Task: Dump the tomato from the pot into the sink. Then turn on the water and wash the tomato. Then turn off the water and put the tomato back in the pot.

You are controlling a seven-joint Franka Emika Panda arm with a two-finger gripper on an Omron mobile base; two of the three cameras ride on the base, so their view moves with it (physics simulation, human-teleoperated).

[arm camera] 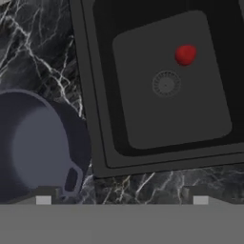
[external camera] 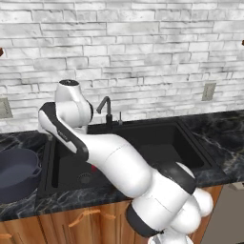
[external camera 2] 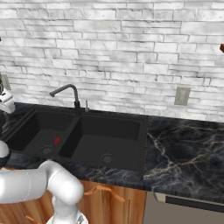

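Small round bright red tomato [arm camera: 185, 55] lies on the floor of the matte black double-basin sink [arm camera: 100, 143], left basin, just beside its round drain [arm camera: 166, 84]. Wide dark blue-grey pot [arm camera: 38, 143] sits on the worktop by the sink's left edge. My gripper [arm camera: 121, 198] stands wide open, empty. Tomato likely light, smooth, slippery when wet, bruisable: take it across the middle, gently.

Matte black sink [arm camera: 100, 95], glossy veined marble counter [arm camera: 43, 52], smooth red tomato [arm camera: 185, 55]

Even, soft rendered light; slightly blurry, glare-free.

Pot [external camera: 18, 172] left of sink [external camera: 157, 138] — upright.
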